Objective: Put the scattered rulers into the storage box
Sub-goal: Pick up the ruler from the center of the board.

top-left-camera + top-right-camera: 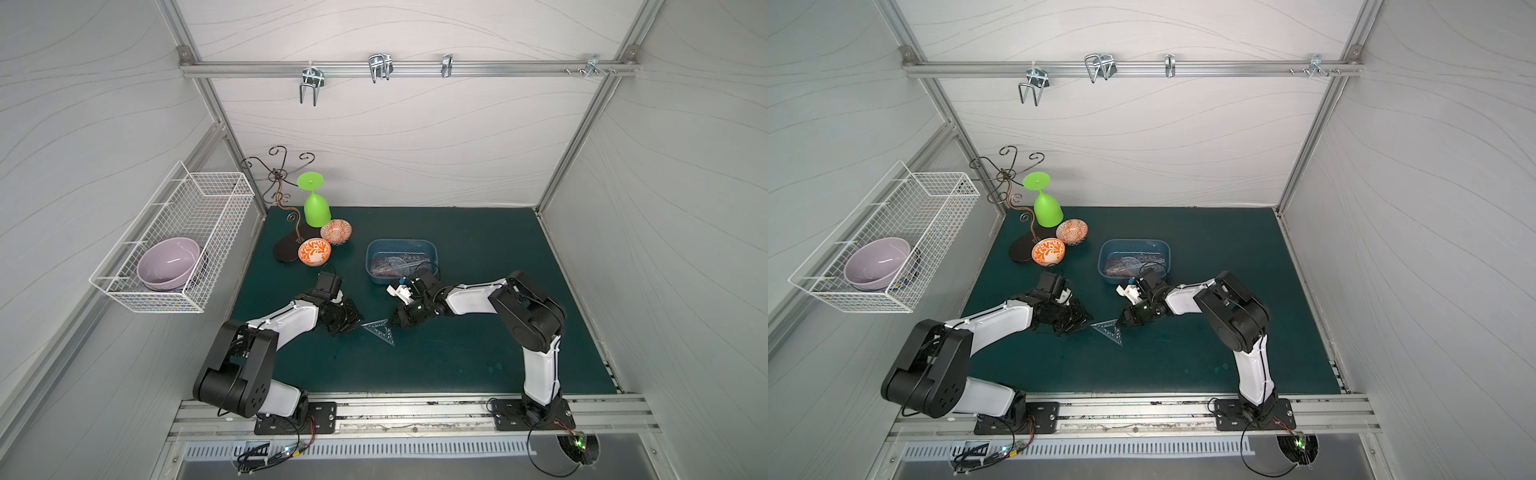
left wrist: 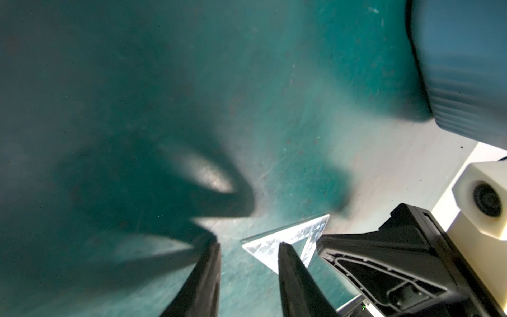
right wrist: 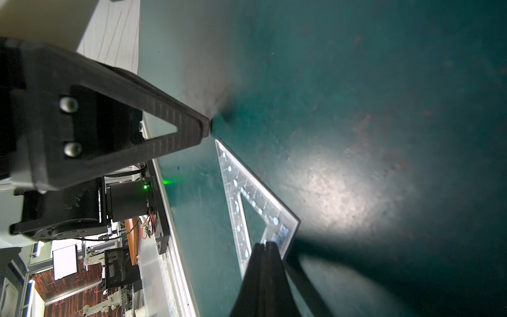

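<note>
The shut right claw (image 3: 264, 245) rests on a corner of the set square (image 3: 232, 192), likely pinning it for the part-open, empty left claw (image 2: 249, 248) at its opposite corner.

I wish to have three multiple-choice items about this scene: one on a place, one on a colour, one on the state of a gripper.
1. Where does the set square lie?
A) in the blue box
B) on the green mat, between the left gripper and the right gripper
C) in the wire basket

2. What colour is the upturned goblet?
A) green
B) red
C) white

3. How do the right gripper's jaws stand?
A) wide open
B) around a bowl
C) shut, tip at the set square's corner

Key:
1 B: both top views show it flat on the mat between the grippers.
2 A: it is bright green.
3 C: the right wrist view shows the fingers together at that corner.
</note>
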`<act>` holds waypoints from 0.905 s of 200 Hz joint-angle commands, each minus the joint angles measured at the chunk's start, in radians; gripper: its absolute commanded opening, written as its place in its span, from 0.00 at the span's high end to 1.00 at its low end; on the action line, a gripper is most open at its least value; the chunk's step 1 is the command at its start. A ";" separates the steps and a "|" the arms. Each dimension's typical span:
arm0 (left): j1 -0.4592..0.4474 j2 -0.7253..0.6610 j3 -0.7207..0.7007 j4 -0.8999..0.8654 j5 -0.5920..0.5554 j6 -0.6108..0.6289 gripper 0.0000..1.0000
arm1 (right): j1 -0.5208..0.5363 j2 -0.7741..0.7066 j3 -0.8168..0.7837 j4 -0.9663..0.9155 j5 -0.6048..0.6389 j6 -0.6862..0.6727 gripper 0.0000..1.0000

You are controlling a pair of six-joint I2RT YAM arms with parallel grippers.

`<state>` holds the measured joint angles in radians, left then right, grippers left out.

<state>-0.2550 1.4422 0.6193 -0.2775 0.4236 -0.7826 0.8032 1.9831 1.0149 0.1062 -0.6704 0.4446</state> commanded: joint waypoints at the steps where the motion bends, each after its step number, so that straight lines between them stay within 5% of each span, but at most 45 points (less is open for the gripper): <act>1: 0.005 0.010 -0.013 0.048 0.031 -0.009 0.61 | 0.001 0.014 -0.030 -0.026 0.016 -0.012 1.00; 181: -0.061 0.027 -0.067 0.174 0.068 -0.050 0.63 | -0.012 0.026 -0.059 -0.027 0.026 -0.021 1.00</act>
<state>-0.2829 1.4467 0.5640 -0.1299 0.4911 -0.8227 0.7910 1.9831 0.9802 0.1516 -0.6949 0.4438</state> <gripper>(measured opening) 0.386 0.041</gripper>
